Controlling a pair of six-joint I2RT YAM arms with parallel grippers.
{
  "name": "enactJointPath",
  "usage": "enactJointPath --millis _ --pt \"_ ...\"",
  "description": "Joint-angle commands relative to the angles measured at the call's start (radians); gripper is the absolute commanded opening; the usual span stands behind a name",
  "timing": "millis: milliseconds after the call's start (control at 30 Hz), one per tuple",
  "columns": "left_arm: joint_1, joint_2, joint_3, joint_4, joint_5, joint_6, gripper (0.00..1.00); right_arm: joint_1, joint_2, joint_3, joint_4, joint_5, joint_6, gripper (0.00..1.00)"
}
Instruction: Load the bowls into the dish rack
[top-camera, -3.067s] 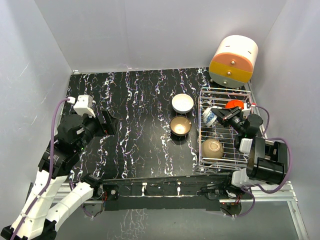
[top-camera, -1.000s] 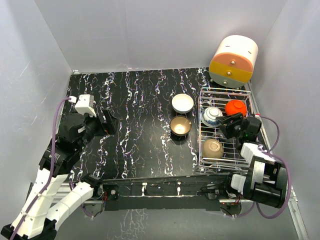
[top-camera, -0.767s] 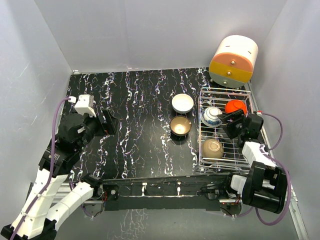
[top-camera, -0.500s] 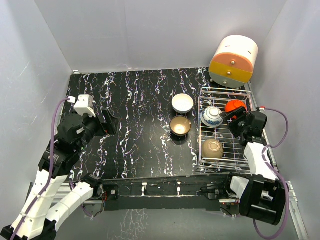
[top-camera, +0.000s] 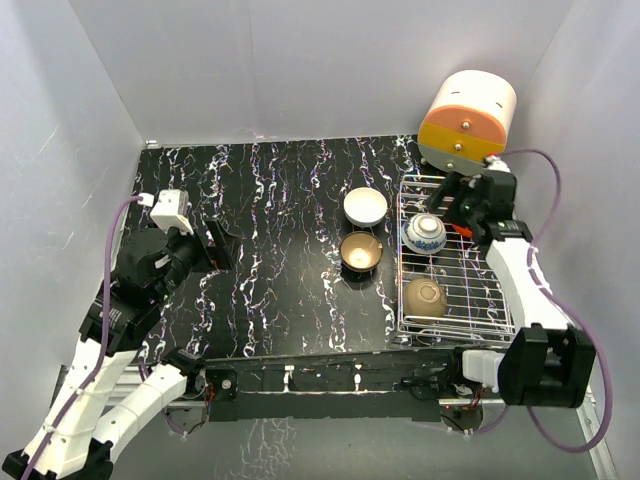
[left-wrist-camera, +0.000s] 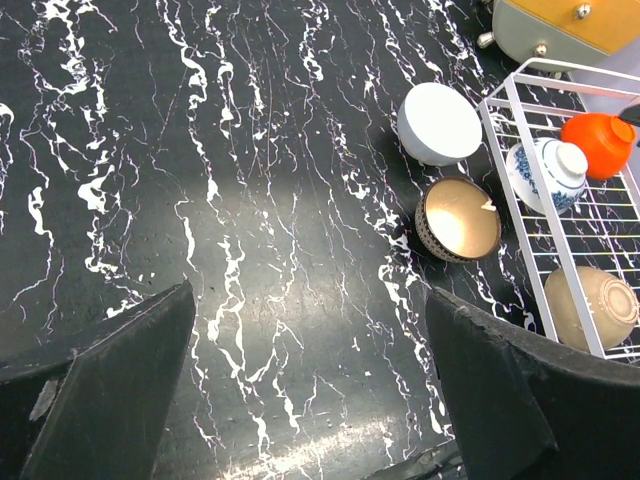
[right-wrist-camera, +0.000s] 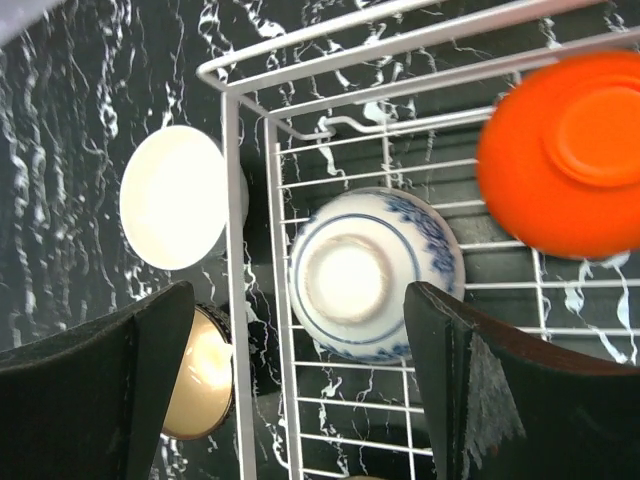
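Note:
The dish rack stands at the table's right and holds three upturned bowls. The blue-and-white one is in the middle, the tan one at the near end and the red one at the far end. The white bowl and the gold-inside bowl sit on the table left of the rack. My right gripper hangs open and empty high over the rack's far end, hiding most of the red bowl from above. My left gripper is open over bare table at the left.
An orange-and-cream drum-shaped box stands just behind the rack at the back right. Grey walls close in the black marbled table on three sides. The rack's raised wire rim runs between the table bowls and the racked ones.
My right gripper let go of the blue-and-white bowl in the rack, opened wider, and rose toward the rack's far end. The left arm has not moved.

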Motion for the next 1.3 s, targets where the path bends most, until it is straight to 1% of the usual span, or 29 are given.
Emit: enactJointPath --millis 0,100,200,533,767,833,967,1133,1267 --pt "-0.003 -0.001 -0.009 0.021 0.018 -0.01 0.97 0.153 0.098 0.146 -0.111 0.199 -0.159 0.89" --pt "-0.003 -0.007 -0.009 0.014 0.011 -0.009 0.97 0.239 0.147 0.189 -0.142 0.334 -0.186 0.91" --pt "-0.003 -0.015 -0.006 0.007 0.002 -0.004 0.97 0.256 0.186 0.197 -0.162 0.387 -0.2 0.92" --pt "-0.003 -0.04 -0.02 -0.003 -0.009 0.001 0.97 0.258 0.256 0.199 -0.168 0.391 -0.254 0.92" --pt "-0.003 -0.059 -0.042 0.001 -0.017 0.006 0.97 0.257 0.274 0.196 -0.137 0.395 -0.255 0.92" --pt "-0.003 -0.063 -0.044 0.001 -0.02 0.01 0.97 0.257 0.28 0.2 -0.142 0.421 -0.243 0.92" --pt "-0.002 -0.067 -0.047 0.0 -0.018 0.016 0.97 0.258 0.273 0.183 -0.161 0.503 -0.214 0.92" --pt "-0.002 -0.07 -0.049 0.001 -0.008 0.026 0.97 0.256 0.24 0.117 -0.194 0.572 -0.182 0.92" --pt "-0.003 -0.071 -0.053 0.0 0.008 0.029 0.97 0.256 0.147 0.044 -0.209 0.633 -0.147 0.92"
